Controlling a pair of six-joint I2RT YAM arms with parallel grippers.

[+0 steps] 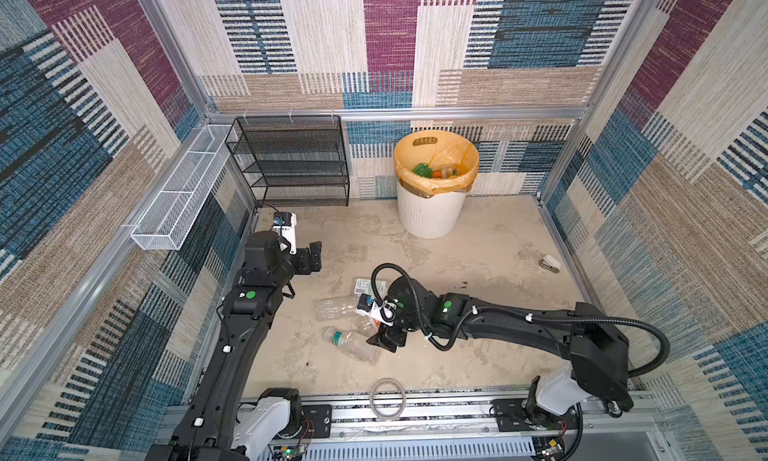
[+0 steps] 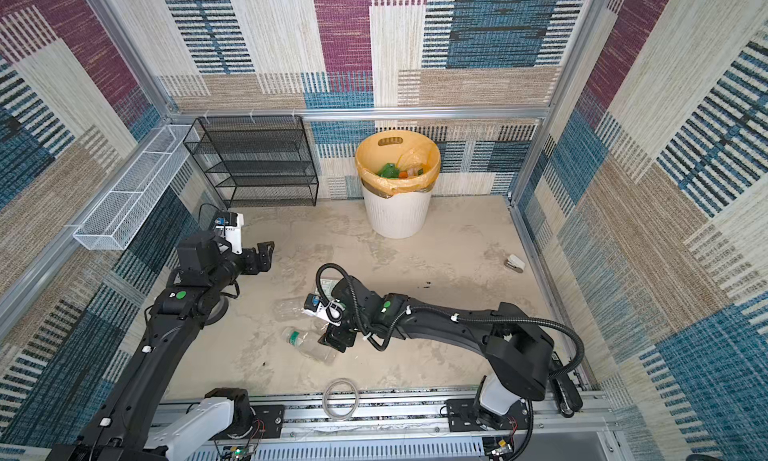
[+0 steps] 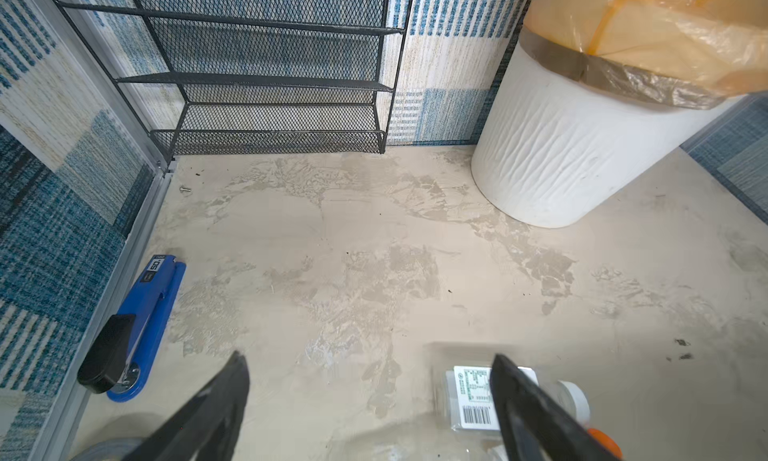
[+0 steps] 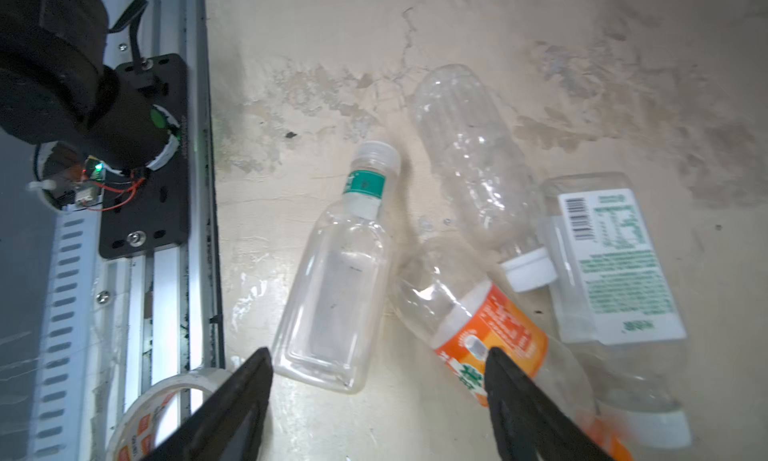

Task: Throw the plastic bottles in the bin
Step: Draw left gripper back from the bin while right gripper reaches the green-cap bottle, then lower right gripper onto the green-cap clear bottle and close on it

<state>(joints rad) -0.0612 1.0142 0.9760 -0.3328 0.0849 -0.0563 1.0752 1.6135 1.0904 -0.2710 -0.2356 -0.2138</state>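
Four plastic bottles [image 1: 351,344] lie on their sides in a tight cluster on the beige work surface [image 4: 498,43], front-middle in both top views. Labels:
- The square clear bottle [image 4: 332,288] has a green neck band, print unreadable.
- The orange-label bottle [image 4: 494,330] has white characters, blurred.
- The white-label bottle [image 4: 615,268] has a barcode and green small print, too fine to read.
- The round clear bottle [image 4: 469,147] has a white cap and a bare body.

The blue stapler [image 3: 145,313] by the left wall carries a black tag that reads as "50". The right gripper [image 4: 380,400] has its jaws wide apart and grips nothing, low over the cluster. One finger overlaps the orange label in the wrist view; contact cannot be told. The left gripper [image 3: 374,396] has its jaws apart and is empty, raised, off to the left of the cluster. The bin [image 1: 432,214] stands at the back wall with an orange-yellow liner; a green bottle [image 1: 422,170] and others are inside.
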